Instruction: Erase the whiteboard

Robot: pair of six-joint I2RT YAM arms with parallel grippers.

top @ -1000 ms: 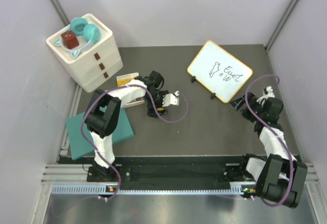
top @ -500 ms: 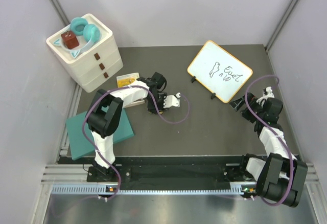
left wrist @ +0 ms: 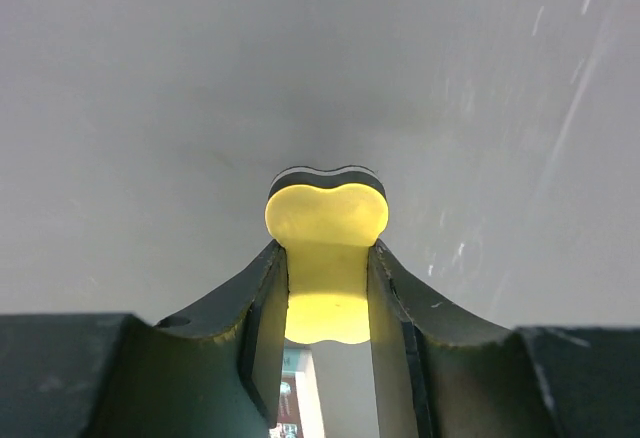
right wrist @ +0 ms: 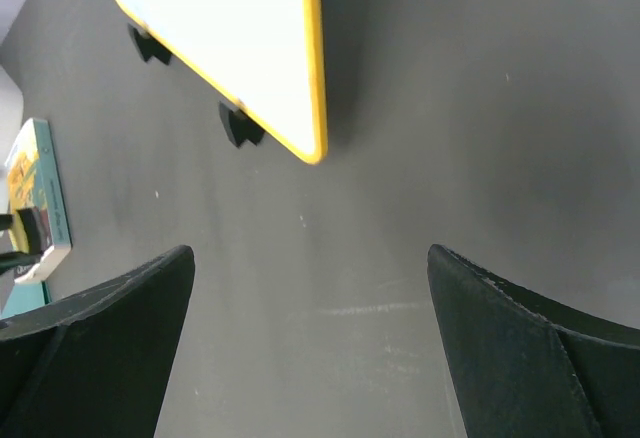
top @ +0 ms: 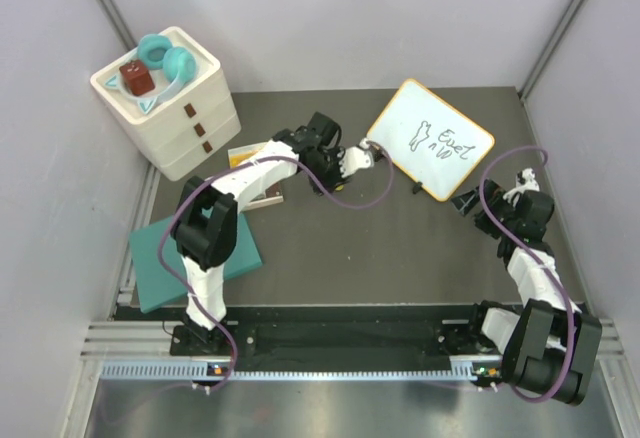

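Observation:
The whiteboard [top: 430,138] stands tilted on small black feet at the back right, orange-yellow frame, black scribbles on its face; its lower corner shows in the right wrist view [right wrist: 240,38]. My left gripper [top: 366,152] is over the table, short of the board's left corner, shut on a yellow eraser [left wrist: 327,243] with a dark felt layer on its far side, seen against a plain grey surface. My right gripper [top: 466,201] hovers just off the board's near right corner, open [right wrist: 310,268] with only the dark table between its fingers.
A white drawer unit [top: 175,108] at the back left carries teal headphones [top: 165,58] and a small dark red box [top: 137,78]. A flat teal rectangle [top: 190,258] lies at the front left. A small book [top: 250,158] lies beside the drawers, also visible in the right wrist view [right wrist: 35,198].
My left gripper shut on the eraser and swung from the middle of the table up and right towards the whiteboard's left corner. The right arm stayed still.

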